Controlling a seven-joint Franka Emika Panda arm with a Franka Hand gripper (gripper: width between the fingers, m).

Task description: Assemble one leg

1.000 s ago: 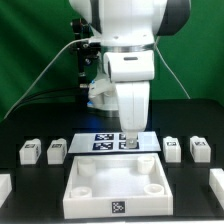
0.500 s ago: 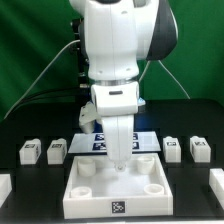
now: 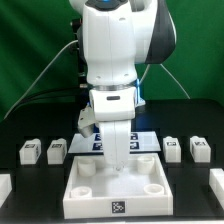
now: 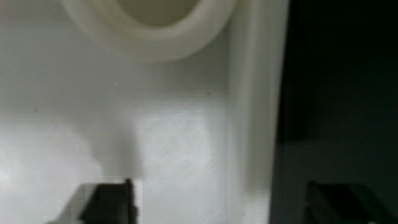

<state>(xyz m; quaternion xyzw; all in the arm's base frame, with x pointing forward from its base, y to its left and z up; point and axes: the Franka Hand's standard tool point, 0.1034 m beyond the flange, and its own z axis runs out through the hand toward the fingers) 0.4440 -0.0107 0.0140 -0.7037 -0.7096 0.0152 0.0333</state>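
The large white tray (image 3: pixel 92 204) with round corner sockets lies at the front middle of the table. My gripper (image 3: pixel 118 162) is low over the tray's back part, behind its middle. In the wrist view my gripper (image 4: pixel 222 205) is open, its dark fingertips (image 4: pixel 107 203) wide apart with the tray's wall (image 4: pixel 254 120) between them, not touching it. One round socket (image 4: pixel 151 25) shows ahead. Small white legs with tags stand on both sides: two on the exterior view's left (image 3: pixel 30 152) (image 3: pixel 57 150) and two on its right (image 3: pixel 173 147) (image 3: pixel 200 149). None is held.
The marker board (image 3: pixel 140 141) lies behind the tray, partly hidden by my arm. Further white pieces show at the exterior view's left edge (image 3: pixel 5 186) and right edge (image 3: pixel 218 180). A green backdrop stands behind the table.
My arm has come forward and down from above the marker board to the tray's back part. In the last half second it barely moved.
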